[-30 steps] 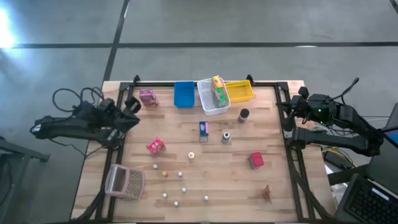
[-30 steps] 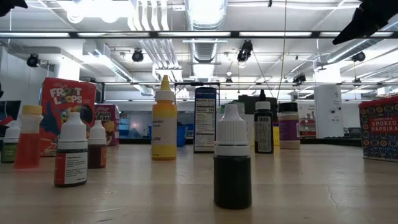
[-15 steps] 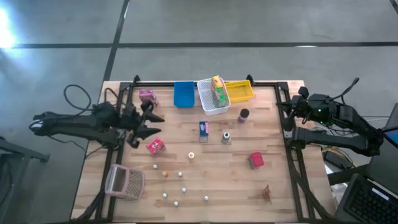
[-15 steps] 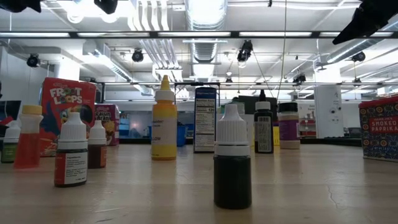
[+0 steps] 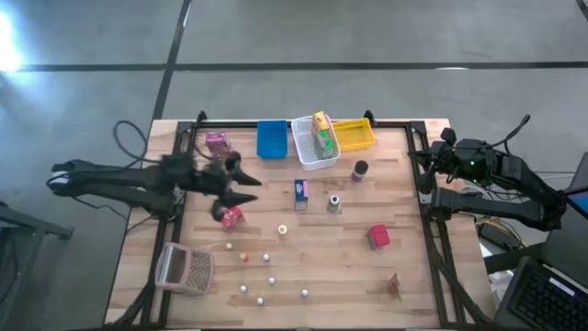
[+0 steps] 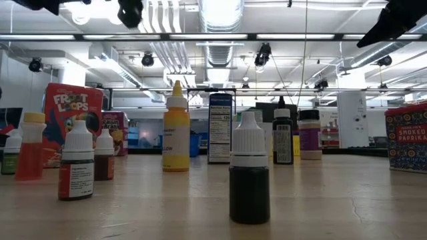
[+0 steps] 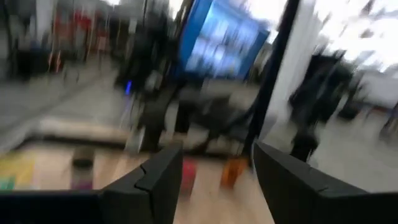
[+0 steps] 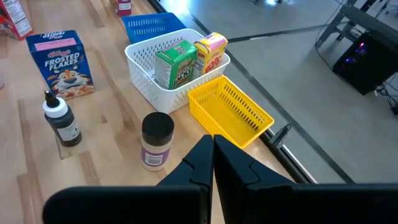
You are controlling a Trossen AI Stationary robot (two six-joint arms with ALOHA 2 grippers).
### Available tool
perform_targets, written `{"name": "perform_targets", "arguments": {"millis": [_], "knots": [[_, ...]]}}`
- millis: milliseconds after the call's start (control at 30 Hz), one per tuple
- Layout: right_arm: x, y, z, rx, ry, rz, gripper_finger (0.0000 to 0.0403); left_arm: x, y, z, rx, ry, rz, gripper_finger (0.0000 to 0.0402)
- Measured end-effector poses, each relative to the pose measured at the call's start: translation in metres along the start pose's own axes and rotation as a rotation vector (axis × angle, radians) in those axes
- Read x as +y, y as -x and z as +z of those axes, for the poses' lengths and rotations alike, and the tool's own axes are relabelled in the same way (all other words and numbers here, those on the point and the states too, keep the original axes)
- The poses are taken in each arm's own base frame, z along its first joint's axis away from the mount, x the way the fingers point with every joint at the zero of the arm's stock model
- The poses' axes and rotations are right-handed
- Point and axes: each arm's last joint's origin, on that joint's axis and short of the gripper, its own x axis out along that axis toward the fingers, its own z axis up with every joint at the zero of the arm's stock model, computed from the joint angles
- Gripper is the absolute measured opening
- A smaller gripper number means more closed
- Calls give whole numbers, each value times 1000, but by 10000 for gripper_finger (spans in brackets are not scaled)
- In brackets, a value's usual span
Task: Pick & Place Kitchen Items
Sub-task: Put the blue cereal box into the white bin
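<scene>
In the high view my left gripper [image 5: 246,182] is open and hovers above the table, just beyond a pink-red box [image 5: 230,217] and touching nothing. Its own wrist view is blurred; the two fingers [image 7: 165,180] stand wide apart. My right gripper [image 5: 427,171] waits, shut, at the table's right edge. Standing on the wood are a pink box [image 5: 218,142], a blue box [image 5: 300,189], a grey jar [image 5: 334,203], a dark jar [image 5: 359,169] and a red box [image 5: 378,236]. Several small bottles stand near the front.
At the far edge stand a blue bin [image 5: 272,140], a white bin [image 5: 315,142] holding a green and a yellow box, and a yellow bin [image 5: 354,135]. A pinkish mesh basket [image 5: 185,268] lies near the front left corner. Bare wood shows between the red box and the small bottles.
My left arm has swung out from the table's left edge toward the table's middle, moving right over the wood until its gripper is above the pink-red box. The right arm and all the items have kept still.
</scene>
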Motion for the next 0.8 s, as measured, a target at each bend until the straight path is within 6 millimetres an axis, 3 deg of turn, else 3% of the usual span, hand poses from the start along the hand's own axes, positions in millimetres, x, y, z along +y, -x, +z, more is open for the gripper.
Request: {"name": "perform_targets", "arguments": {"millis": [400,800], "knots": [[0,0,0,0,-2,0,8,0,-34,28,73,-46,17,202],[0,0,0,0,1,0,8,3,-45,21,136,-72,21,202]]}}
